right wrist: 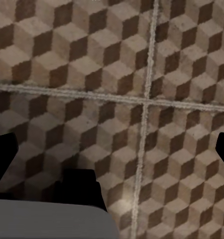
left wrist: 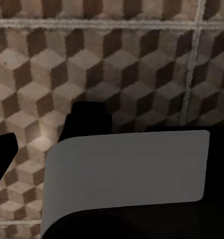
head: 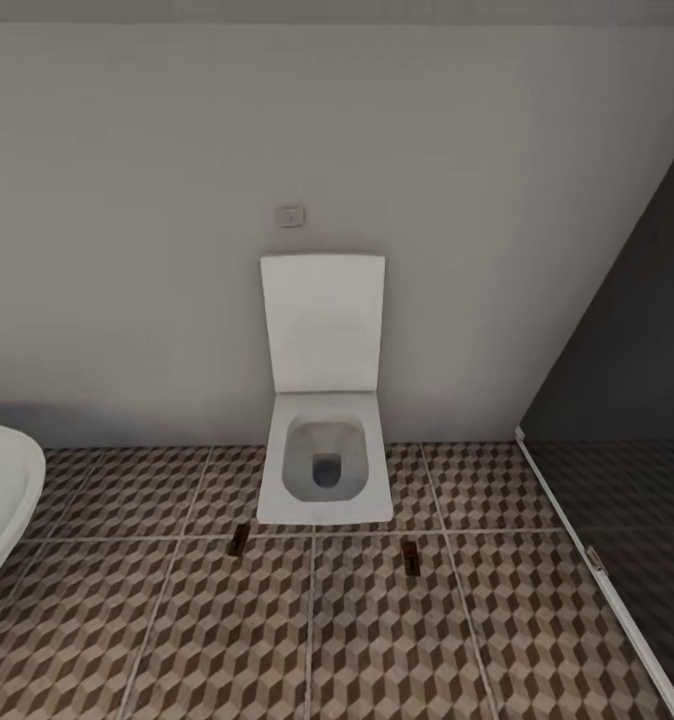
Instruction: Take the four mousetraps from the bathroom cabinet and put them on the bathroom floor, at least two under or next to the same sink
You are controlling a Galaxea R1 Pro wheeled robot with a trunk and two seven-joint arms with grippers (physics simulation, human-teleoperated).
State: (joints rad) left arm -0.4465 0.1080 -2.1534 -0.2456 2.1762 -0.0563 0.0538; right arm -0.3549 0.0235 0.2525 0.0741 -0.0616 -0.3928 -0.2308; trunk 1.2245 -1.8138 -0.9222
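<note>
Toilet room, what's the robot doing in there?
Nothing is being held right now. The robot faces a white toilet with its lid up, standing on the patterned bathroom floor. Two small dark mousetraps lie on the tiles in front of it, one toward the left and one toward the right. Both wrist cameras look down at bare tiles. A white basin edge shows at the left.

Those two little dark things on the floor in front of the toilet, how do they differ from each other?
The left mousetrap lies by the toilet's front left corner, almost touching its base; the right mousetrap lies off the front right corner, nearer the camera and clear of the base. The left one tilts slightly to the right, while the right one leans slightly left. Both are tiny, flat, dark brown rectangles lying on the bathroom floor, far smaller than a tile.
</note>
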